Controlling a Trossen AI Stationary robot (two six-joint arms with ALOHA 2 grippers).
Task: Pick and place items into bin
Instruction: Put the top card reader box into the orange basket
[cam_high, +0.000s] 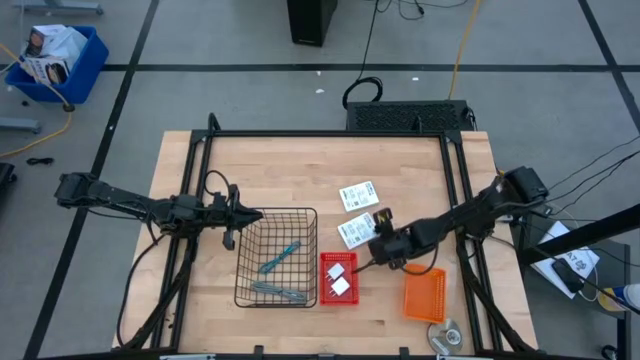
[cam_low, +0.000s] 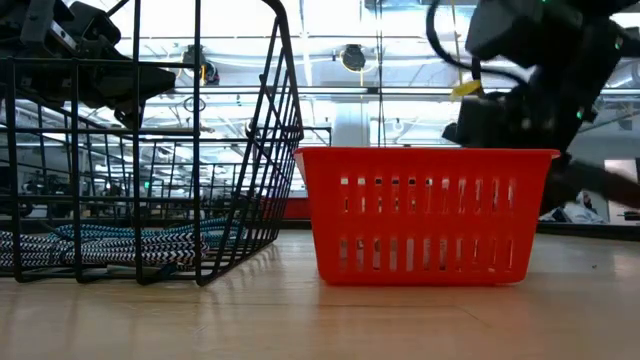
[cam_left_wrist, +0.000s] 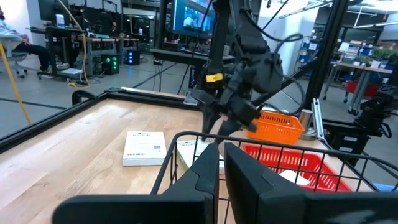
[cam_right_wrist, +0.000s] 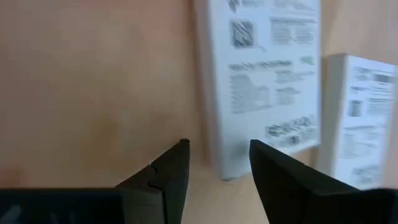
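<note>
While two white cards (cam_high: 359, 196) still lie flat on the table (cam_high: 300, 170), most of the sorting looks done.
The nearer card (cam_high: 352, 232) sits just beside the right gripper (cam_high: 378, 246), whose fingers hover parted and empty over its edge; both teal cords (cam_high: 280, 258) rest in the wire basket (cam_high: 300, 215), and two white blocks (cam_high: 339, 279) sit in the red bin (cam_high: 325, 262). The orange bin (cam_high: 424, 296) looks empty. The left gripper (cam_high: 240, 216) waits pressed shut at the basket's rim.

High view looks straight down; low view sits level at tabletop; both share the red bin (cam_high: 337, 279).
</note>
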